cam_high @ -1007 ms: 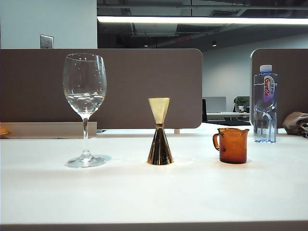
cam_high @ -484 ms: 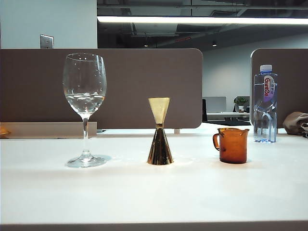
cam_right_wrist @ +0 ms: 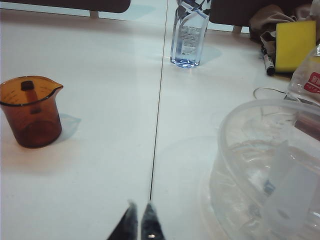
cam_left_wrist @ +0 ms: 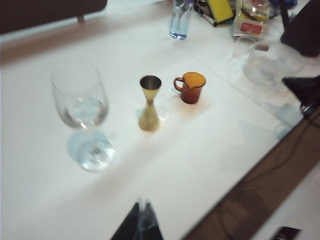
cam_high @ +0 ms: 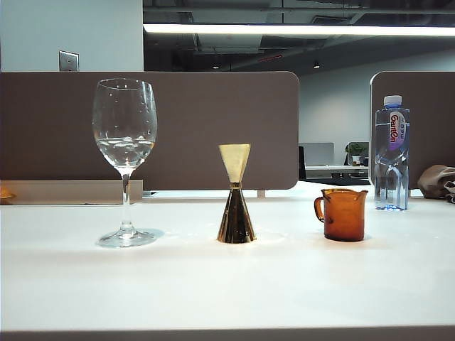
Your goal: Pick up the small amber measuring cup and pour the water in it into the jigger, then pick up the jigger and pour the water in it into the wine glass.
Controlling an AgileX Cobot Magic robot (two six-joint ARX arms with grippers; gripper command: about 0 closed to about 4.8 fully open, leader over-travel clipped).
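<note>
Stage: judged from the layout, both pours look done. Water stands in the wine glass [cam_high: 125, 145], while the small amber measuring cup [cam_high: 344, 214] and the jigger [cam_high: 235, 194] are upright on the surface [cam_high: 213, 284], each apart from the others.

Wine glass: placed at the left of the exterior view, upright on its foot, with clear water [cam_high: 125, 148] low in the bowl.

Jigger: set in the middle, between glass and cup, with its wider dark cone down; in the left wrist view the upper cup looks dark, and whether any liquid is left in it cannot be told.

Small amber measuring cup: found at the right of the exterior view, handle turned toward the jigger; no water can be made out inside it.

Left gripper [cam_left_wrist: 140, 220]: held above the near edge of the surface, well apart from all three vessels; its fingers are pressed together and nothing is held.

Right gripper [cam_right_wrist: 138, 220]: hung over the bare surface beside the clear plastic basin [cam_right_wrist: 265, 165], near the amber cup but not touching it; its fingers are closed on nothing.

Bottle [cam_high: 392, 153]: kept at the back right, behind the cup, out of the working line.

Step in hand: retreat and rest, as judged. It is done well if both arms are kept high and clear of the tall glass, since its thin stem would be easily tipped by a low sweep.
</note>
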